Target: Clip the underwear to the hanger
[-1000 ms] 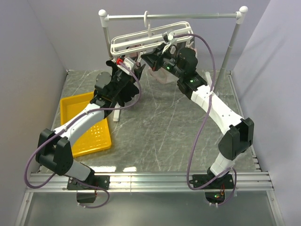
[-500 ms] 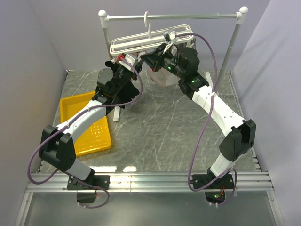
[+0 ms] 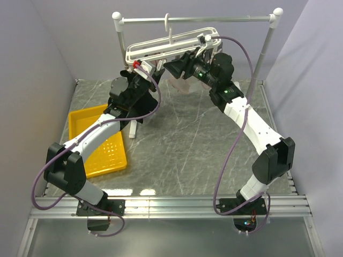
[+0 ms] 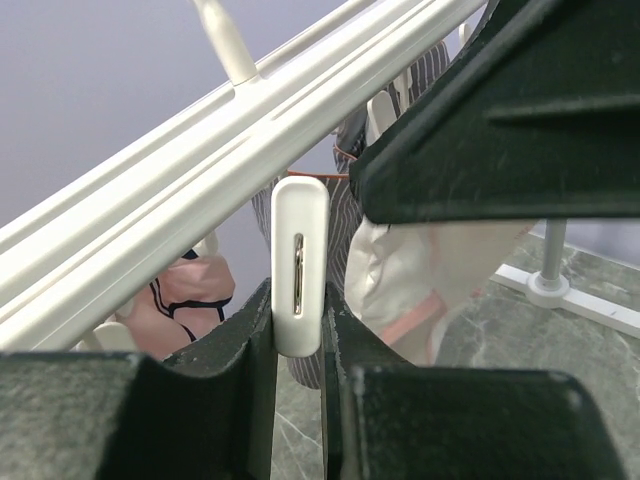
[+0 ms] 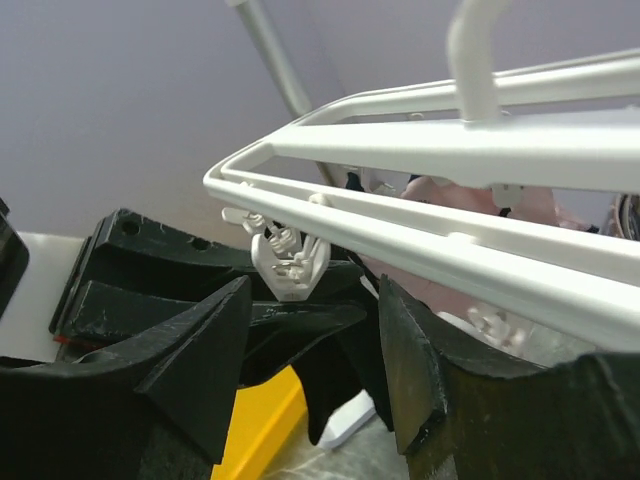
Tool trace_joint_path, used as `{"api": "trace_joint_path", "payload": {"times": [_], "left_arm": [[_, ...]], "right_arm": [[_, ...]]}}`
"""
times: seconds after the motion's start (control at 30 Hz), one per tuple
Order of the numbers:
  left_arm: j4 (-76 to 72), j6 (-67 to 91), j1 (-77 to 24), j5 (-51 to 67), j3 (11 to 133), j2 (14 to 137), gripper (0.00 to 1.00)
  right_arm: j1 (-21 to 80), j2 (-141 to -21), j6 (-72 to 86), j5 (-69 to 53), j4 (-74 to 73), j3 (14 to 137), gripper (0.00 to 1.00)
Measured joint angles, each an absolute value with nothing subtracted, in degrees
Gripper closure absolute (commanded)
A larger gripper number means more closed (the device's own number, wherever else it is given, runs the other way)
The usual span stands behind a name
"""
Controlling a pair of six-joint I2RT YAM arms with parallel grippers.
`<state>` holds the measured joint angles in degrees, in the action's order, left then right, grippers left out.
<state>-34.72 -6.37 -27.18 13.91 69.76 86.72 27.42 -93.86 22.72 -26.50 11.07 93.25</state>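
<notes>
**Where things sit around the rail**

We find the grey metal rail stand (image 3: 214,19) at the back of the grey marbled table (image 3: 187,144). The white plastic rectangular drying hanger (image 3: 171,45) hooks on its top bar, left of the middle. Under the hanger hang the pale pink dark-trimmed underwear (image 4: 190,295) and, to its right in the left wrist view, the grey striped garment (image 4: 348,195). A small white dangling clip (image 4: 300,265) sits between the fingers of the left gripper (image 4: 298,310). The yellow plastic basket (image 3: 80,120) lies on the table's left side, just left of the stand's left foot.

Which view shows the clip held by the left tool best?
Left wrist: the white clip sits large, mid-frame, pinched by the left tool. Right wrist shows it small under the hanger; top external hides it among the arms.
</notes>
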Motion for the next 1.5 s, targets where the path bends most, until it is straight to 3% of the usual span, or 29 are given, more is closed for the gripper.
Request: {"api": "trace_joint_path", "payload": {"times": [0.5, 1.03, 1.5], "left_arm": [[-34.59, -2.83, -26.55, 17.17, 69.76, 86.72, 1.0], [-34.92, -2.48, -26.55, 18.83, 69.78, 86.72, 1.0], [-35.77, -3.77, -26.55, 19.92, 69.73, 86.72, 1.0]], "right_arm": [[26.46, -93.97, 41.06, -28.84, 13.85, 93.43, 0.4], [29.02, -94.45, 39.92, -23.7, 14.52, 91.55, 0.41], [29.39, -94.59, 38.7, -22.02, 15.94, 90.67, 0.48]]}}
